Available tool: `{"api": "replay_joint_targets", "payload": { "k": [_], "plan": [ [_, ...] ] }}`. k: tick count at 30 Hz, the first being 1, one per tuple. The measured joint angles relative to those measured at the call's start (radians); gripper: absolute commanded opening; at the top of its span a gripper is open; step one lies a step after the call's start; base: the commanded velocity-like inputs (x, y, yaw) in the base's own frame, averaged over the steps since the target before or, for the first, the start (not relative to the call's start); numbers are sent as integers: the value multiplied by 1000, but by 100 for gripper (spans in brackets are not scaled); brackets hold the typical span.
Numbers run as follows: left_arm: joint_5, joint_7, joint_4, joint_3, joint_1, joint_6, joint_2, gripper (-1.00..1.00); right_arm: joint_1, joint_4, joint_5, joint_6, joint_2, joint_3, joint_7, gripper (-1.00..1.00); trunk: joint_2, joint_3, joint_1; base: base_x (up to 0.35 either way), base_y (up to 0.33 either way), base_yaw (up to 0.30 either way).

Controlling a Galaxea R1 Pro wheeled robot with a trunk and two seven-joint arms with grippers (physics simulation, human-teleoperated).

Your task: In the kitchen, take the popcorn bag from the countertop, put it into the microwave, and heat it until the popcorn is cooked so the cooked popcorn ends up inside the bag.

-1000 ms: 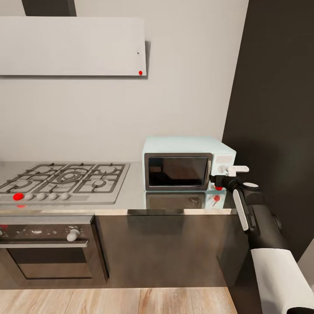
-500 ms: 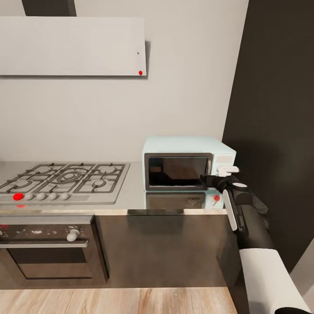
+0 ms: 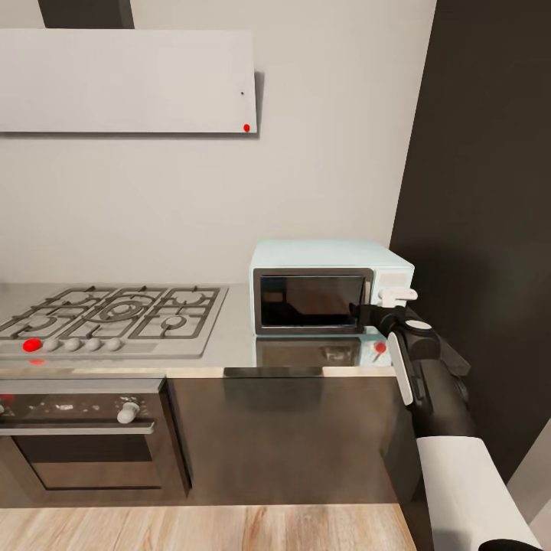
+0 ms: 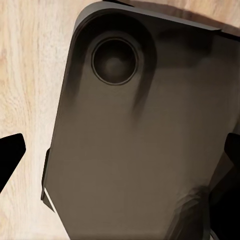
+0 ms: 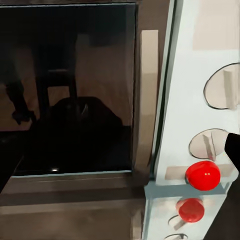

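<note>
The dark wall panel (image 3: 490,191), the pale wall and the hood (image 3: 126,80) stood as before, so the head camera had not moved. The counter (image 3: 229,337) carried the hob (image 3: 115,314) at the left and the microwave (image 3: 329,287) at the right, its door shut, with the oven (image 3: 84,436) under the hob. None of these had shifted.

The right arm (image 3: 432,383) had changed. Over the last second it had swung leftward across the microwave's control panel, and the right gripper (image 3: 379,306) now sat at the door's right edge, in front of the knobs, where earlier it had been further right, by the panel's outer side. How its jaws stood could not be told.

The right wrist view gave what the head view lacked: the dark glass door (image 5: 70,90) close up, its pale vertical handle (image 5: 146,100), two white knobs (image 5: 222,87) and a red dot (image 5: 202,175) on the panel. One black fingertip (image 5: 234,145) showed beside the lower knob.

The left wrist view looked down on the robot's dark base (image 4: 140,130) over the wooden floor (image 4: 30,75), the two black fingertips (image 4: 10,155) spread well apart, holding nothing.

The bag could not be made out behind the dark glass or on the counter.
</note>
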Motion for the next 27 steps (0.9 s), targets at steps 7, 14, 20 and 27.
{"api": "replay_joint_targets", "payload": {
  "k": [7, 14, 20, 27],
  "plan": [
    [0, 0, 0, 0, 0, 0, 1, 100, 0, 2, 0, -1, 0, 1, 2, 100, 0, 0, 0, 0, 0, 0],
    [0, -1, 0, 0, 0, 0, 0, 100, 0, 3, -1, -1, -1, 3, 4, 100, 0, 0, 0, 0, -67, 0],
    [0, -1, 0, 0, 0, 0, 1, 100, 0, 4, 0, -1, -1, 3, 4, 100, 0, 0, 0, 0, -14, 0],
    [0, -1, 0, 0, 0, 0, 1, 100, 0, 4, 0, -1, -1, 3, 3, 100, 0, 0, 0, 0, -7, 0]
  ]
}}
